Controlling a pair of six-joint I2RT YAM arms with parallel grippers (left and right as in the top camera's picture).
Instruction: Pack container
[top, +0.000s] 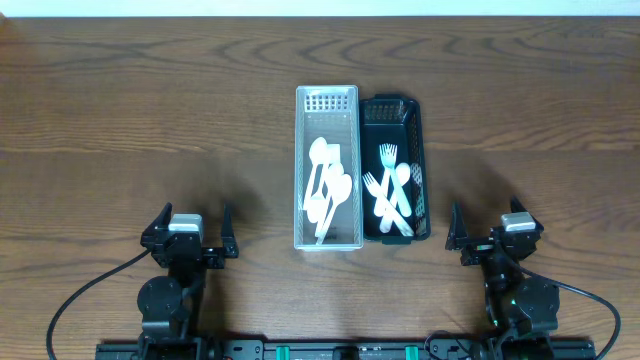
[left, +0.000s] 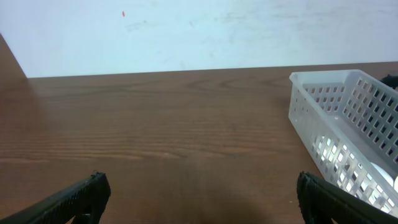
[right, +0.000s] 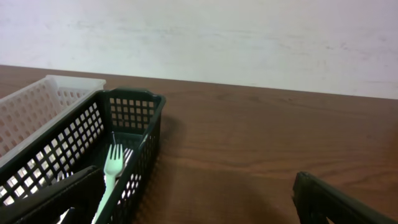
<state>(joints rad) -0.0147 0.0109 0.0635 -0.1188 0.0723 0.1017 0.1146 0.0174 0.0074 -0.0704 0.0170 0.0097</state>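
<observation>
A white slotted basket (top: 300, 170) stands at the table's middle and holds several white plastic spoons (top: 326, 188). A black slotted basket (top: 420, 150) stands against its right side and holds several white plastic forks (top: 391, 190). My left gripper (top: 190, 238) is open and empty near the front edge, left of the baskets; its wrist view shows the white basket (left: 348, 118) at the right. My right gripper (top: 497, 232) is open and empty at the front right; its wrist view shows the black basket (right: 134, 109), a fork (right: 111, 171) and the white basket (right: 37, 106).
The baskets sit on a dark wooden table (top: 130, 120). A pale wall (left: 186, 31) runs behind the far edge. Black cables (top: 80, 300) trail from both grippers' wrists at the front edge.
</observation>
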